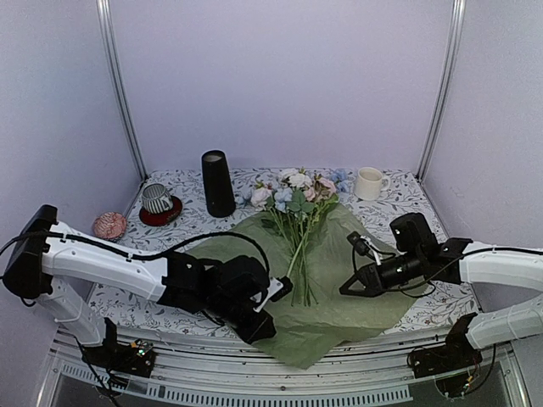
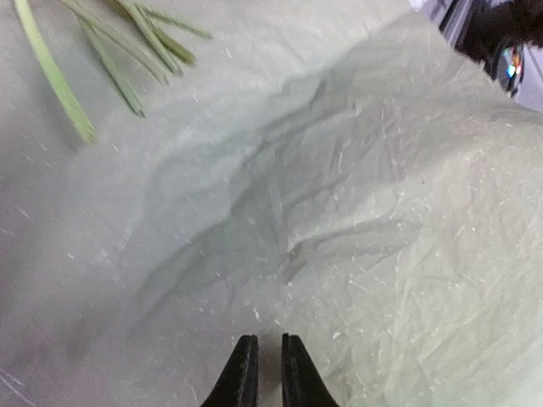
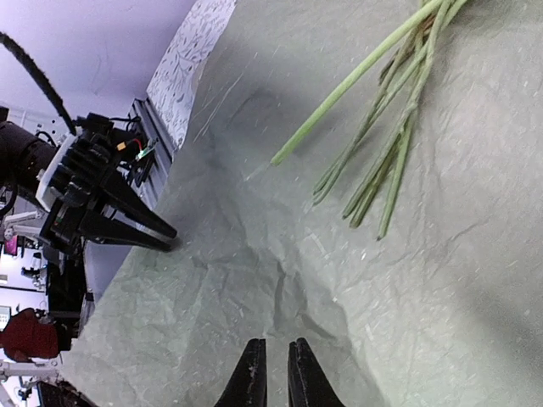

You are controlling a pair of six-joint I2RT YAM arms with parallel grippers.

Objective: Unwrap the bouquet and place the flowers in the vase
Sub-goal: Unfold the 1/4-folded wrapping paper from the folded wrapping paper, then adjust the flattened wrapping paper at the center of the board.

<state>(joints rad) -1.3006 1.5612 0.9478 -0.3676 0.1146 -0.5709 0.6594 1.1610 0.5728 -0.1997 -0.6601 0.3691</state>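
Left end effector (image 2: 264, 341): fingers nearly together with a thin slit, nothing seen in it, tips over creased paper. Right end effector (image 3: 276, 343): same. Wrap (image 1: 339, 309) spread flat at lower centre, olive-green face up, overhanging the bench's (image 1: 407, 199) near edge. Flowers (image 1: 299, 199) lie on it at centre frame, green stems nearer, white, pink and blue blooms farther. Vase (image 1: 217, 184), matte black, upright just left of the blooms. Bench cover leaf-printed; walls (image 1: 280, 76) lavender.

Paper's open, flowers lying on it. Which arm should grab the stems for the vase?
Left, probably. The left gripper sits by the stem ends of the flowers, and the vase stands on its side. The right gripper is equally near but farther from the vase.
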